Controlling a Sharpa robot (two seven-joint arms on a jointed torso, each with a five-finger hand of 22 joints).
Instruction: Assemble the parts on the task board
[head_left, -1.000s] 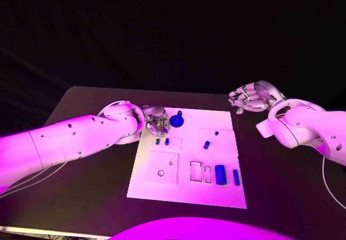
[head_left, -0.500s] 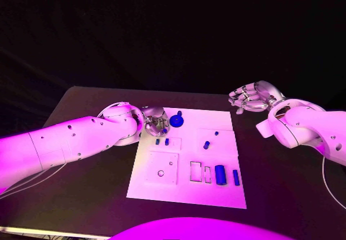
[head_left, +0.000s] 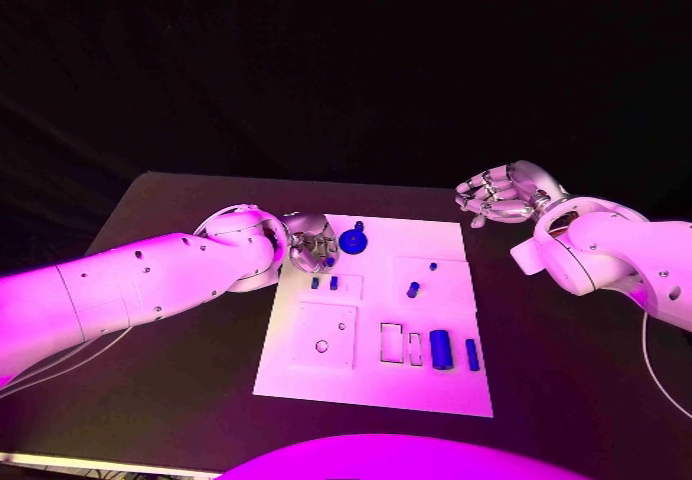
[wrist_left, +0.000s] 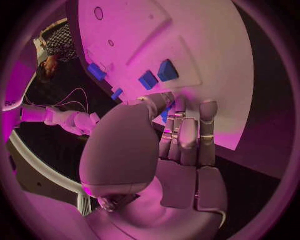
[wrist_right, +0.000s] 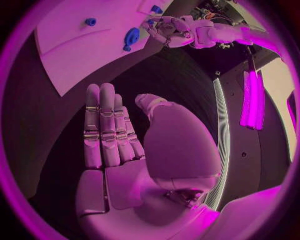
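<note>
The white task board (head_left: 378, 320) lies in the middle of the black table (head_left: 173, 400), carrying small blue parts: a round blue piece (head_left: 353, 241) near its far left corner, two short pegs (head_left: 325, 283) just below it, and two upright bars (head_left: 453, 352) toward the near right. The left hand (head_left: 312, 245) sits at the board's far left edge beside the round piece; whether it grips anything cannot be told. The right hand (head_left: 498, 195) hovers off the board's far right corner, fingers apart, holding nothing.

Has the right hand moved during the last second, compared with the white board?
No. The right hand hovers off the far right corner of the task board, at the same spot as one second ago; any shift is too slight to tell.
</note>
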